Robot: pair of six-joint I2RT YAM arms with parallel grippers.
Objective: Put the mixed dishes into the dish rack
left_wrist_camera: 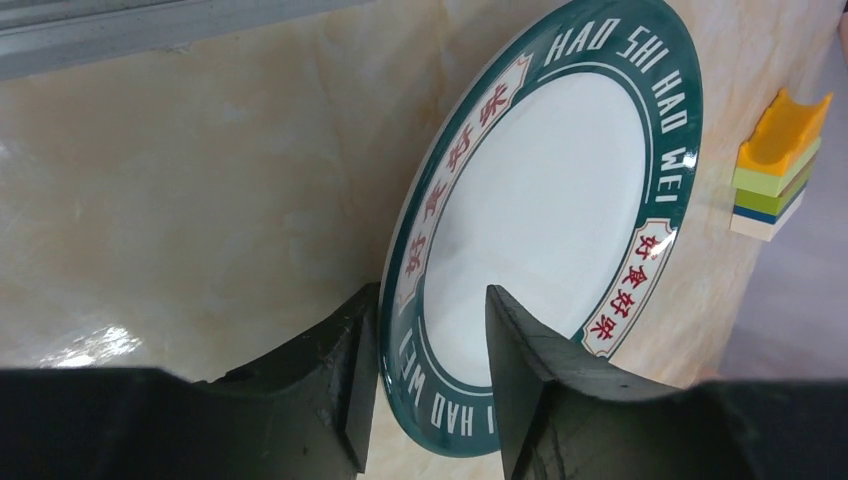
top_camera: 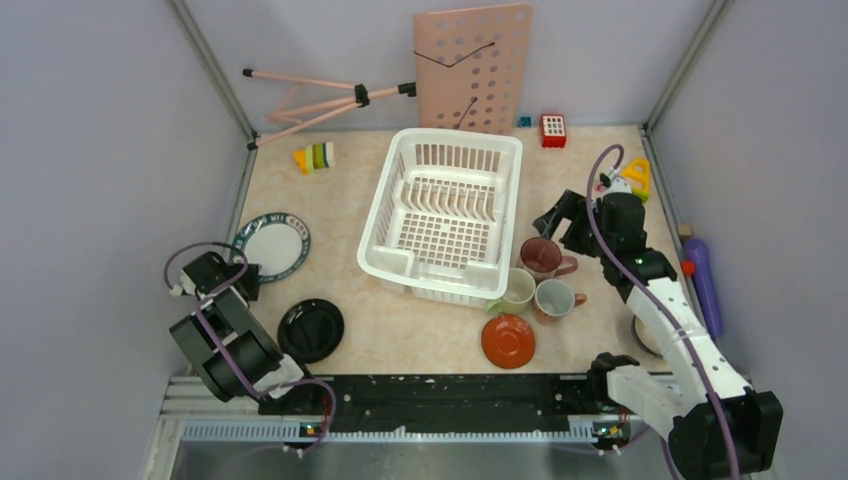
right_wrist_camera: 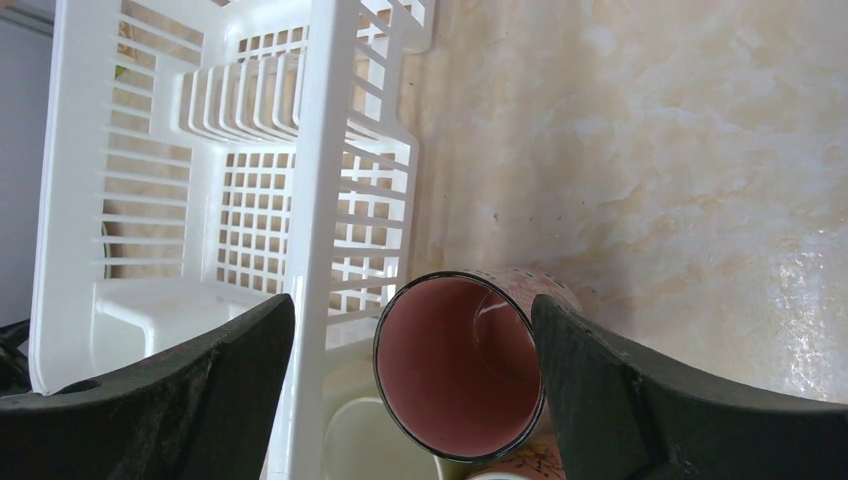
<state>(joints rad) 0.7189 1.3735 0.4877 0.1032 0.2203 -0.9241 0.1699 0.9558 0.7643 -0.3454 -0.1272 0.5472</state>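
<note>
**Item 1: green-rimmed plate** (top_camera: 272, 246). It lies on the desk (top_camera: 420, 335) at the far left, well apart from the dish rack (top_camera: 460, 137). It has a white centre and a dark green band with white lettering and red characters.
- Relative to the left end effector (left_wrist_camera: 432, 295): the plate's near rim sits between the two fingers (left_wrist_camera: 345, 390). One finger is at the outer edge and the other is over the white centre.
- State: the jaws are drawn to a narrow gap around the rim. Whether they actually press on the plate cannot be told.

**Item 2: maroon mug** (right_wrist_camera: 455, 370). It stands upright with its mouth up and a pink inside, just beside the rack's near right corner.
- Relative to the right end effector (right_wrist_camera: 412, 300): the mug sits directly between the fingers, with a gap to the left-hand finger. One finger is over the rack's wall and the other is over the mug's right edge.
- State: the jaws are wide and hold nothing.

**Item 3: dish rack**. This white slotted basket sits mid-desk with its tines upright, and no dishes are visible inside.

**Item 4: other dishes**
- The pale-green mug (top_camera: 517, 290) and the pink mug (top_camera: 555, 297) stand side by side, just in front of the maroon mug.
- The orange saucer (top_camera: 507, 341) is in front of those two mugs.
- The black plate (top_camera: 311, 329) is near the left arm's base.

**Item 5: sundries**
- A stack of coloured blocks (top_camera: 315, 157) is at the far left.
- A red block (top_camera: 553, 130) is at the far right.
- A pink perforated board (top_camera: 473, 65) stands behind the rack.
</note>
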